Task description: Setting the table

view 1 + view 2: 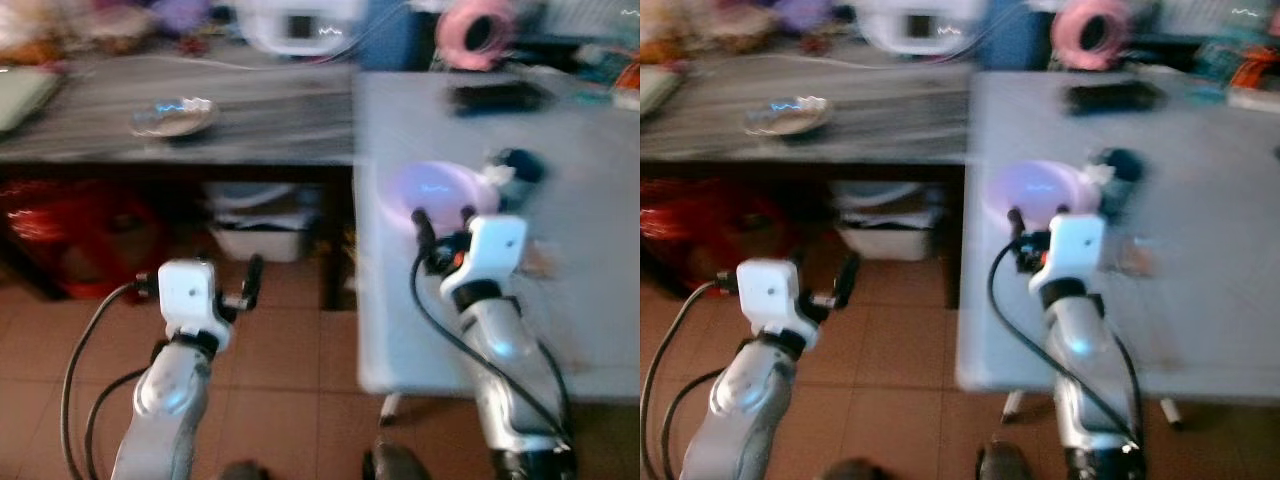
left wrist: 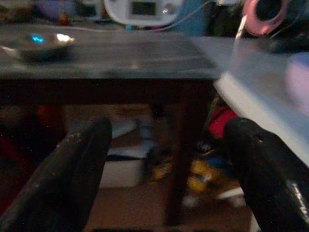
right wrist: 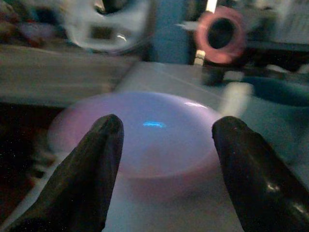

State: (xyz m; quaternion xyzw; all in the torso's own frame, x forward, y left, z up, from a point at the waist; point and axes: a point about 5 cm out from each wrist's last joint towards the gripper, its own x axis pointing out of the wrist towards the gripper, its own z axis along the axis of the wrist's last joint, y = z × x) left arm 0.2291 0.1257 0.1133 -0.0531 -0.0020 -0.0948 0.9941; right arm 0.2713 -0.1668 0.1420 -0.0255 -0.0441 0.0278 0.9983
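Blur softened every view, so take the small details loosely. Your pale grey table point(image 1: 560, 300) stood on the right, its near edge overhanging a floor of reddish-brown tiles point(image 1: 290, 350), with a pale leg showing beneath it. Butted against its left side ran a darker, wood-grained table point(image 1: 200, 120), and on that sat a shallow metal dish point(image 1: 172, 117) catching blue glints. Under the dark table you had a red bundle point(image 1: 60, 235) in the shade and a white box point(image 1: 262, 240) beside it. Along the back stood a white appliance with a small display point(image 1: 300, 25), and to its right a pink ring-shaped object point(image 1: 477, 32). A flat black item point(image 1: 500, 96) lay far back on the grey table.

The task's thing, a pale lilac plate point(image 1: 440, 190), rested on the grey table near its left edge, with a dark blue object point(image 1: 515, 165) just beside it on the right.

Your right gripper point(image 1: 441, 214) was over the grey table, directly in front of the plate, its fingers point(image 3: 91, 164) spread wide and framing the plate with nothing between them; you could not tell whether the tips touched it. Your left gripper point(image 1: 252, 280) hung over the tiles in front of the dark table, its fingers point(image 2: 72, 179) likewise parted and empty.
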